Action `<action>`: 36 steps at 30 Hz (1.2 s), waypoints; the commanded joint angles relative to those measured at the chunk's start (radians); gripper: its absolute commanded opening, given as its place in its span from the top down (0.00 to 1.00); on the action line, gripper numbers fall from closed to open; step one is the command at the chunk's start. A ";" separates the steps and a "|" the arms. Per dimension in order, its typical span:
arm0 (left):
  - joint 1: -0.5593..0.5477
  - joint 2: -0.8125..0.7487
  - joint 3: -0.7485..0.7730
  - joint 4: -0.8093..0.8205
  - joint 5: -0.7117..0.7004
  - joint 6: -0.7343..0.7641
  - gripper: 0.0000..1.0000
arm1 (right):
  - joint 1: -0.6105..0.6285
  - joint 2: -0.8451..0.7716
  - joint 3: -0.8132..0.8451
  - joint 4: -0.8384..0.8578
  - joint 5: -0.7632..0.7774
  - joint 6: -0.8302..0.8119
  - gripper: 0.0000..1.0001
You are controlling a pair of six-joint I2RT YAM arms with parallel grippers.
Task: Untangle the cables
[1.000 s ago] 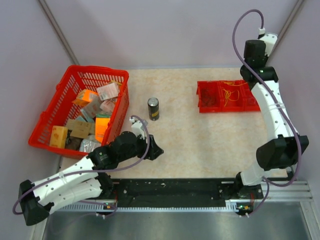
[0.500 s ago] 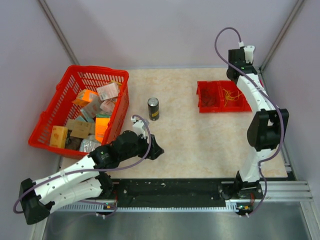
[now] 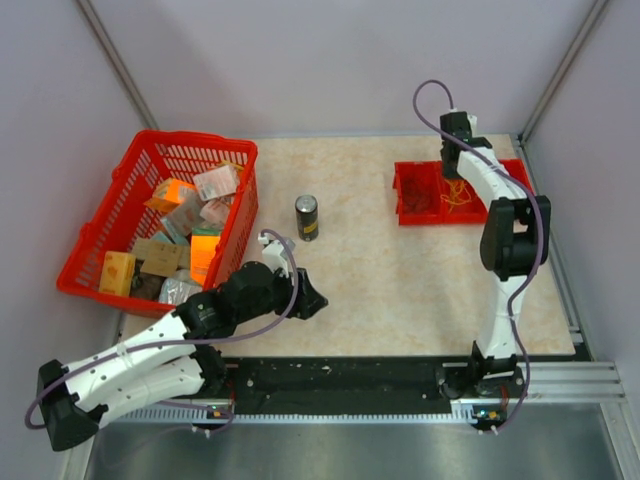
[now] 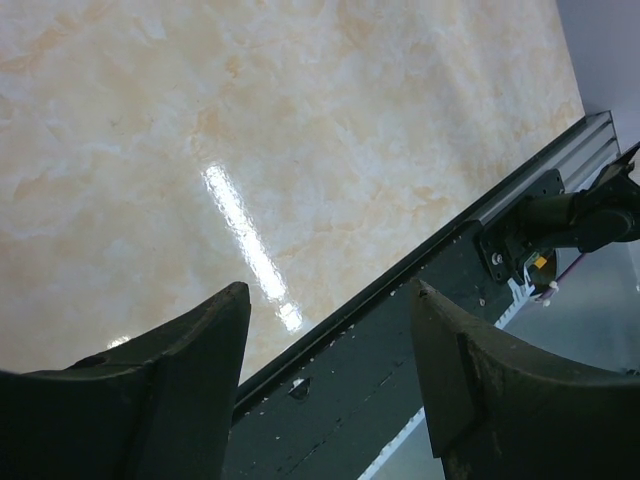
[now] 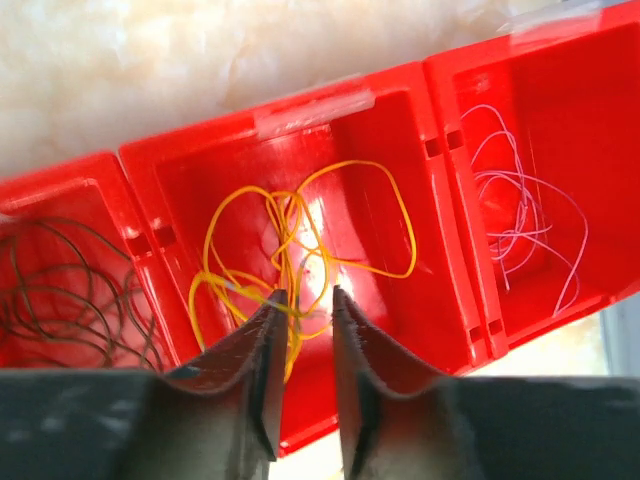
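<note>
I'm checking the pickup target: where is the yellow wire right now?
In the right wrist view the yellow wire lies in the red bin's middle compartment, between the dark wires and the pink wires, directly below the right gripper.

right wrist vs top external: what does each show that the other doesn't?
Right wrist only: pale thin wires in an end compartment of the red bin, and the right gripper slightly open over the yellow wire. Top external only: the basket, the can, the left gripper. Both: the red bin and the yellow wire.
</note>
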 commanded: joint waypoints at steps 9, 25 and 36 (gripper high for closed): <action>0.000 -0.011 0.029 0.046 0.068 -0.057 0.31 | 0.017 -0.224 0.112 -0.193 -0.102 0.034 0.30; -0.001 0.169 0.051 0.118 0.214 -0.122 0.31 | 0.625 -0.850 -0.921 0.170 -0.177 0.212 0.25; 0.005 0.101 0.373 -0.105 -0.109 0.174 0.31 | 0.625 -1.661 -1.020 0.064 -0.094 0.249 0.01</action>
